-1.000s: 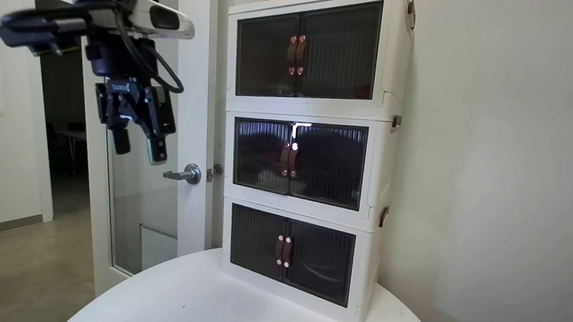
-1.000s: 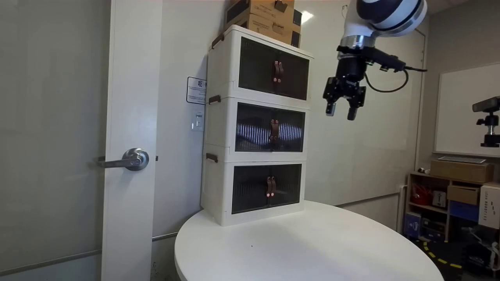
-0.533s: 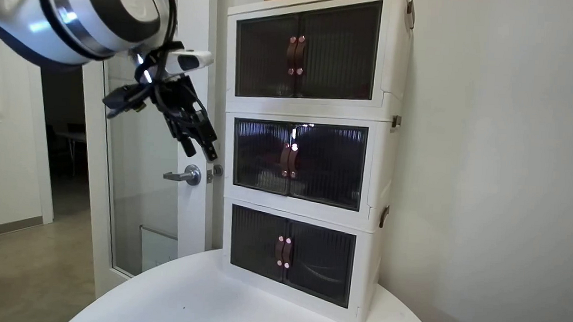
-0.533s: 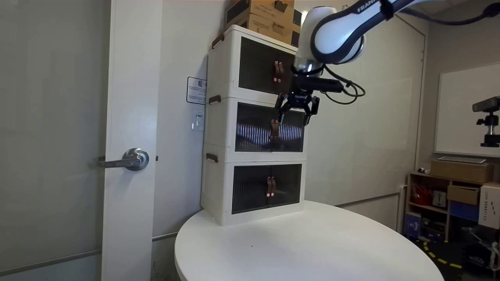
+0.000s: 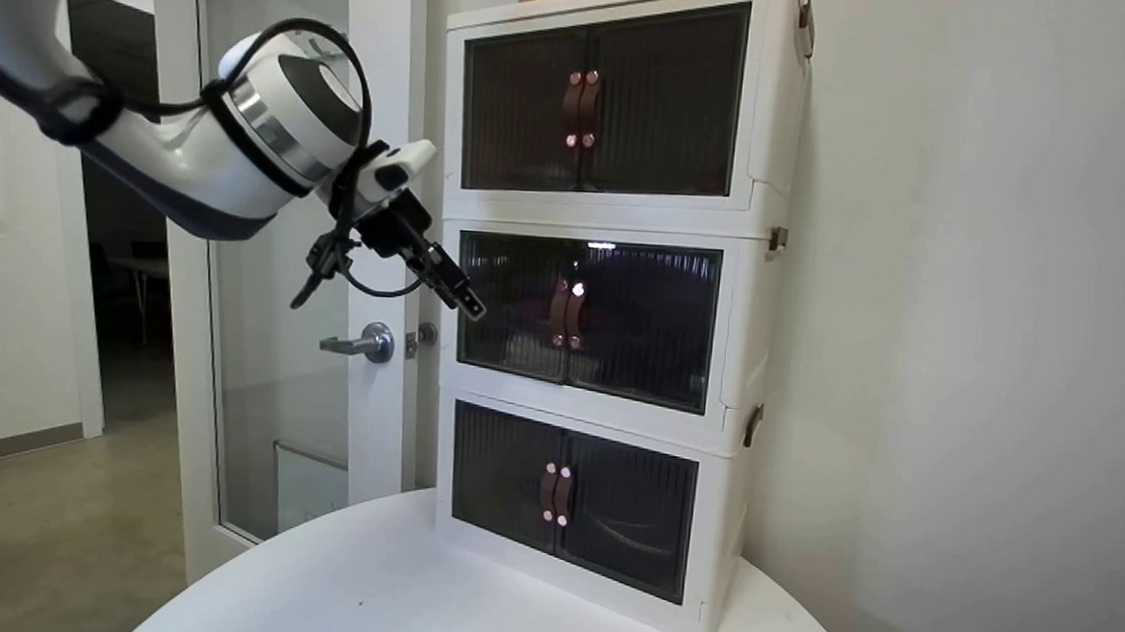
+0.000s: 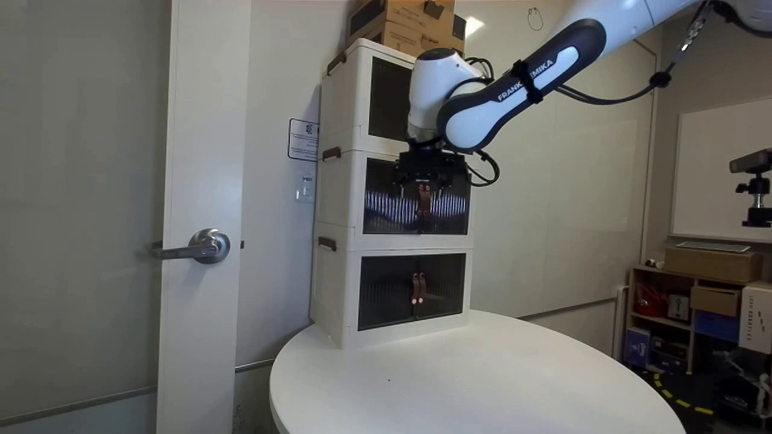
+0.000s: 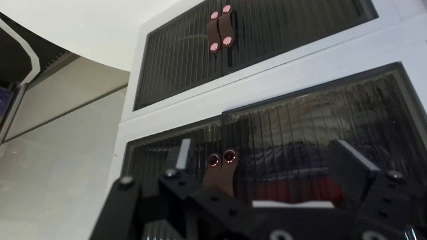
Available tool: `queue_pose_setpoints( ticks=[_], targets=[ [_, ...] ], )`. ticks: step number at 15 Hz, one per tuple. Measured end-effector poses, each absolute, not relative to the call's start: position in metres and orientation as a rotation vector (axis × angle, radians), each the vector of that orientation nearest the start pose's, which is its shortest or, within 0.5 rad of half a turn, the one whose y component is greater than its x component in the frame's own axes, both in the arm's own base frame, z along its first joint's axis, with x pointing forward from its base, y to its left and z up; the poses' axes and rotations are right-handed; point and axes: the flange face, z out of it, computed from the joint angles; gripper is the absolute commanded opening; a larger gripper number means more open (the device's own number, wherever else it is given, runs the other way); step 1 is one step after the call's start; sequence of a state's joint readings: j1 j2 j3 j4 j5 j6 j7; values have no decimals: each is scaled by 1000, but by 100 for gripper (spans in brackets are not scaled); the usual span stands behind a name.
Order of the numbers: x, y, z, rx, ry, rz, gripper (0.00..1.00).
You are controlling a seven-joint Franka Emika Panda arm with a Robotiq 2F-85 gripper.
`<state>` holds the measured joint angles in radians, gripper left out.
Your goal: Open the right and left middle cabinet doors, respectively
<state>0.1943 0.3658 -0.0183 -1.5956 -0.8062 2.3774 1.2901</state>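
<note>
The right middle door (image 5: pixel 653 340) and the left middle door (image 5: pixel 520 304) are seen closed on the middle tier of the white cabinet (image 5: pixel 755 316), which is built in 3 tiers and stood on the white table (image 5: pixel 395 577). The 2 brown strap handles (image 7: pixel 225 178) of these dark, ribbed, see-through panels are set side by side at the central seam. The gripper (image 7: pixel 261 142) is held in front of the middle tier, tilted down toward the cabinet, with its jaws released and spread wide. In the wrist view, shown upside down, the handles are framed between the 2 parted fingers (image 7: pixel 350 166); in an exterior view, the fingertips (image 5: pixel 472 307) are seen against the outer part of the left middle door, apart from the handles. Whether the panel is touched cannot be told. The top doors (image 5: pixel 670 110) and bottom doors (image 5: pixel 628 531) are likewise closed. Cardboard boxes (image 6: pixel 410 36) are stacked on the cabinet, whose top tier is partly hidden by the arm (image 6: pixel 482 120) in an exterior view.
</note>
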Motion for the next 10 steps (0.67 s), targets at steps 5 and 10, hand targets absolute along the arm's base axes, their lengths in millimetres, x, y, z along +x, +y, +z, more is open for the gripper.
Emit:
queue_pose_setpoints(
  ticks=[5, 10],
  targets=[
    [716, 131, 443, -2917, 1175, -1557, 100],
    [722, 125, 445, -2884, 1230, -1629, 100]
  ],
)
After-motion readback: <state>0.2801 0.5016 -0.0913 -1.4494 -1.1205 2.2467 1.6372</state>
